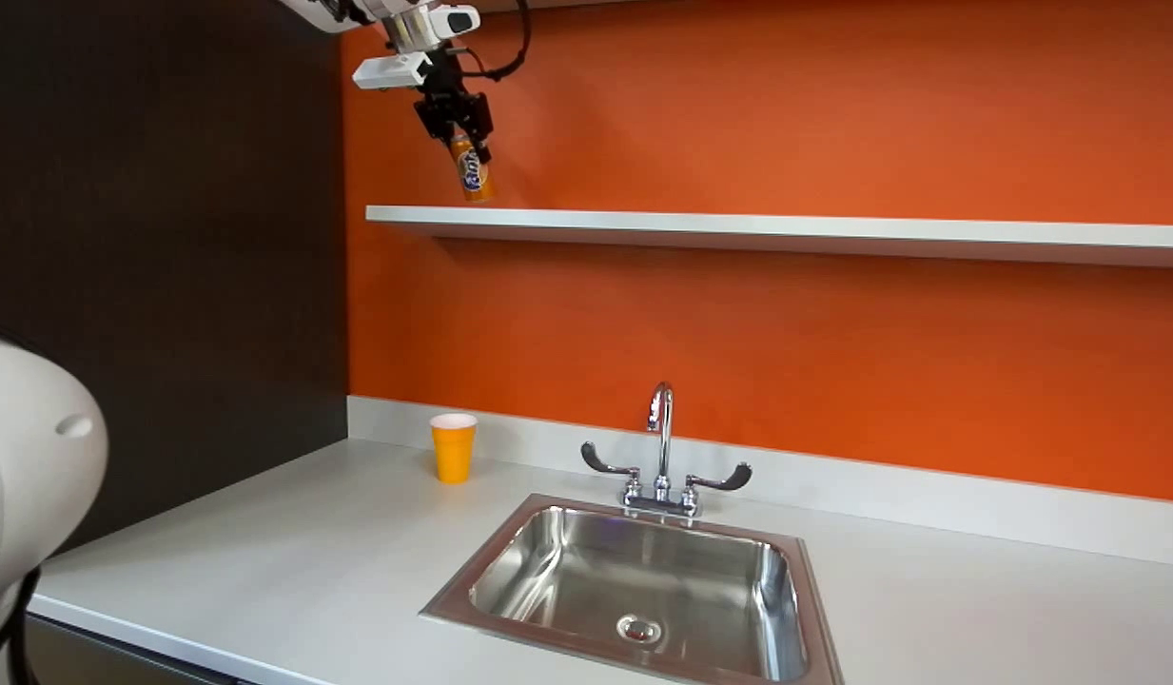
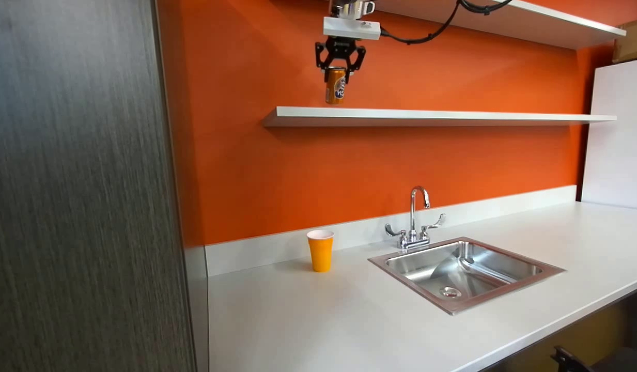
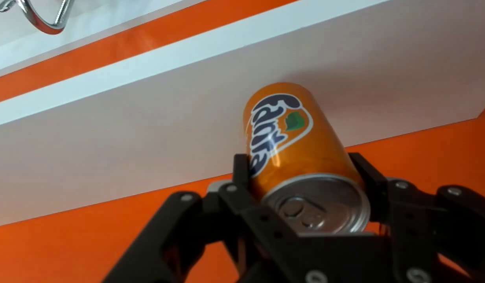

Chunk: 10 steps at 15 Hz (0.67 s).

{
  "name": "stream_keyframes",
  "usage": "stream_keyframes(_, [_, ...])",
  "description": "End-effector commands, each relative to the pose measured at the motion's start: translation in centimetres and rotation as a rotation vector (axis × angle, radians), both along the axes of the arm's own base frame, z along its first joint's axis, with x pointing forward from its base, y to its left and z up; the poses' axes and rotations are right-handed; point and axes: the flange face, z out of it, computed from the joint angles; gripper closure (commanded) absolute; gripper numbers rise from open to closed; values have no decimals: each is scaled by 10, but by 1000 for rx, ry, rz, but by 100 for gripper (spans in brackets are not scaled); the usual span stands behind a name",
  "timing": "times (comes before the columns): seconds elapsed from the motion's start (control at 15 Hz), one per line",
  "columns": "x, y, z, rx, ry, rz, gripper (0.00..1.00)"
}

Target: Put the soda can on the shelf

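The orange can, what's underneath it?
The white shelf, with a gap between; the gripper holds the can up. In the wrist view, the can hides part of the shelf's top.

A yellow cup (image 1: pixel 454 452) stands upright on the countertop (image 1: pixel 291 552) near a steel sink (image 1: pixel 681 571) and faucet (image 1: pixel 664 457).

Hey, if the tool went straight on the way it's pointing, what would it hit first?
Probably the shelf: the can in the tool would touch its top first. The wrist view shows that surface beyond the can; the gap is unclear.
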Motion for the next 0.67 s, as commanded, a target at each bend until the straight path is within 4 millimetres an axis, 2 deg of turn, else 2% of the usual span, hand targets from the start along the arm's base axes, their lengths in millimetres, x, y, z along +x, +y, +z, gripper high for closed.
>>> stream_keyframes(0.0, [13,1,8,-16,17,-13,62])
stream_keyframes(0.6, [29,-4,3,-11,73,-48,62])
